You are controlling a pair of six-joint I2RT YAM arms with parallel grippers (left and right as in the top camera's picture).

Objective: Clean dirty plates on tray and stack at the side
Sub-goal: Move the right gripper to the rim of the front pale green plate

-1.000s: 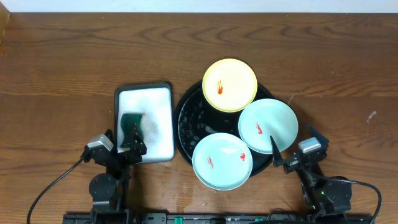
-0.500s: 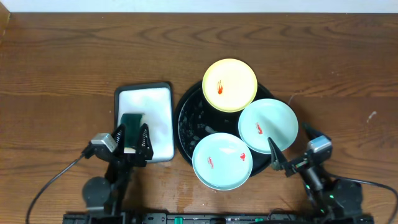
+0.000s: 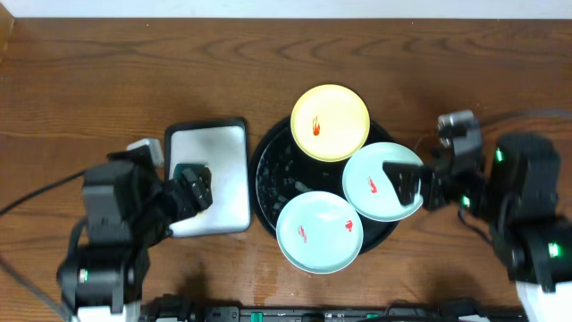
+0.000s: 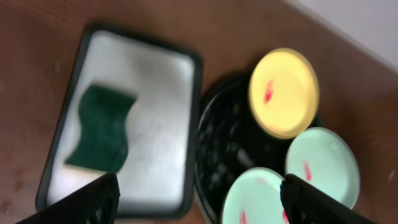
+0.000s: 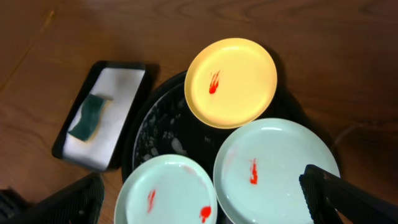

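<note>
Three plates with red smears lie on the round black tray [image 3: 273, 170]: a yellow plate [image 3: 330, 122] at the back, a mint plate [image 3: 380, 179] on the right and a mint plate [image 3: 319, 233] at the front. My left gripper [image 3: 190, 191] is open and empty, above the near part of the small white tray. My right gripper [image 3: 407, 183] is open and empty, over the right mint plate's right edge. The right wrist view shows the yellow plate [image 5: 231, 81], both mint plates [image 5: 277, 171] [image 5: 165, 190] and the black tray [image 5: 155, 130] below its open fingers [image 5: 205, 208].
A dark green sponge [image 4: 101, 127] lies on the small white tray with a black rim [image 4: 155, 93], left of the black tray [image 4: 227, 149]. In the overhead view my left gripper partly hides the sponge [image 3: 188, 170]. Brown wooden table [image 3: 107, 80] lies all around.
Both arms have risen over the work area. The left gripper now hangs over the white tray, the right over the right mint plate. Plates and sponge are unmoved.
</note>
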